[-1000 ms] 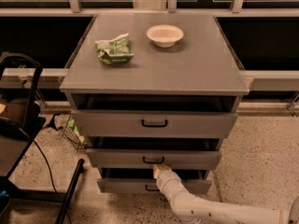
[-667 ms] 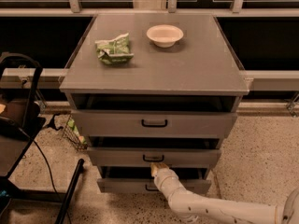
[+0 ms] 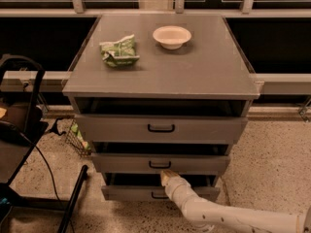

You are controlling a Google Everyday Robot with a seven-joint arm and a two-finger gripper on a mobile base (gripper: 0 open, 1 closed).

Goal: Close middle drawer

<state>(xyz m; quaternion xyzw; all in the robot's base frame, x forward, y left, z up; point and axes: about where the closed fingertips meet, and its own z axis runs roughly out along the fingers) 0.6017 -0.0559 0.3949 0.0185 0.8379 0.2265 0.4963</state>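
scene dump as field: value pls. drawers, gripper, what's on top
cabinet: grey, three drawers, all pulled out partway
top drawer: partly open
middle drawer: partly open, not yet closed
bottom drawer: partly open
gripper: at the lower edge of the middle drawer's front, just below its black bar handle; arm enters from lower right
on top: green bag on the left, white bowl further back, right of it
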